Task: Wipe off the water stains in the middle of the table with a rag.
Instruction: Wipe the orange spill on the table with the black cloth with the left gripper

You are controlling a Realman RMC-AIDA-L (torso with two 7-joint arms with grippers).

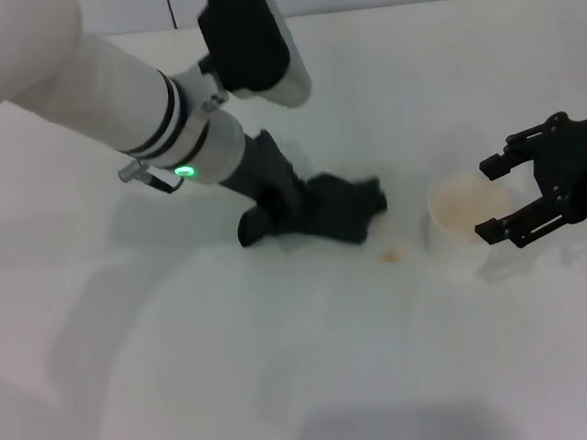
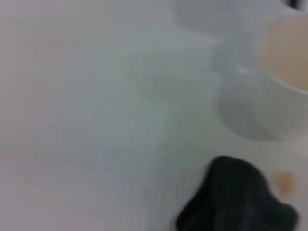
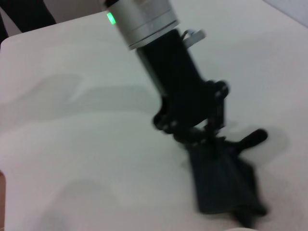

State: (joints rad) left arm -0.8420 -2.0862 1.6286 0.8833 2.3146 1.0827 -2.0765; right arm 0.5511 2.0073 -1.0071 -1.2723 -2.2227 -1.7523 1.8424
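The rag (image 1: pixel 345 209), a dark crumpled cloth, lies on the white table (image 1: pixel 282 360) at the middle. My left gripper (image 1: pixel 298 215) is shut on its near-left end and presses it down. The right wrist view shows that gripper (image 3: pixel 204 139) and the rag (image 3: pixel 224 185) spread out from it. A small orange blot (image 1: pixel 390 256) of the water stains sits just beside the rag's front right edge, uncovered. In the left wrist view the blot (image 2: pixel 285 182) lies next to the rag (image 2: pixel 236 199). My right gripper (image 1: pixel 493 196) is open at the right.
A white cup (image 1: pixel 461 222) with pale orange residue stands right of the blot, between the rag and the right gripper's open fingers. It also fills the corner of the left wrist view (image 2: pixel 269 96). A wall edge runs along the table's far side.
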